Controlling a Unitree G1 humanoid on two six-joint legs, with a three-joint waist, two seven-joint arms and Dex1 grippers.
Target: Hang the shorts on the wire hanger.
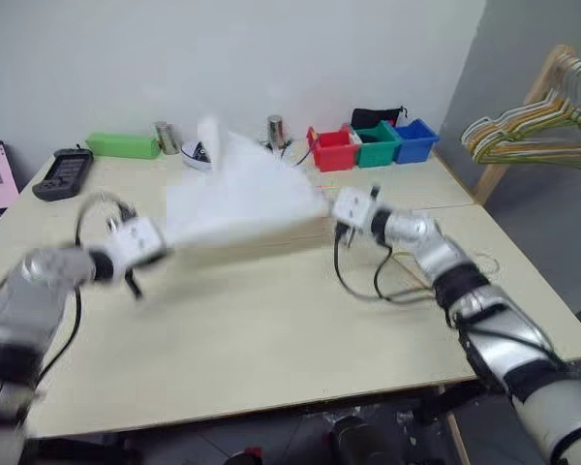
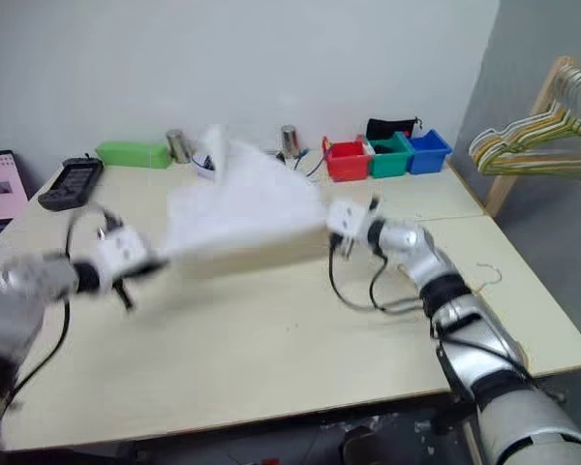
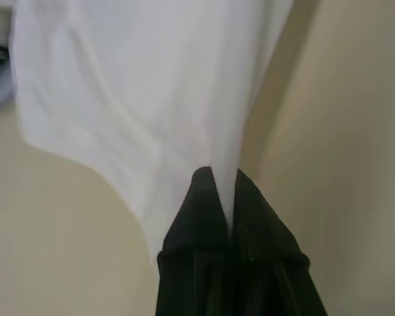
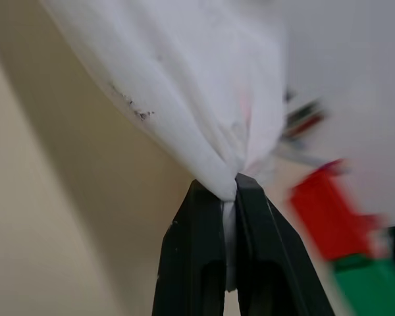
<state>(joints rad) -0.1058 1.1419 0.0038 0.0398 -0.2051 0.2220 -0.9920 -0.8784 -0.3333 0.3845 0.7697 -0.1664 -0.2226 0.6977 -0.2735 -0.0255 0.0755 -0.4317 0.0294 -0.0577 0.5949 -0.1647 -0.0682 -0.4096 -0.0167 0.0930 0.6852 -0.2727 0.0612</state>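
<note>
You have the left hand (image 3: 227,181) and the right hand (image 4: 229,187) each clamped on an edge of the shorts (image 1: 240,201), which hang stretched between them above the surface (image 1: 271,329). Farther back stand coloured bins (image 1: 373,143).

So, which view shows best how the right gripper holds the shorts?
The right wrist view: the shorts bunch between the right gripper fingers, shut on them. The head views show them spread between both grippers, blurred. The left wrist view shows the left gripper pinching another edge.
</note>
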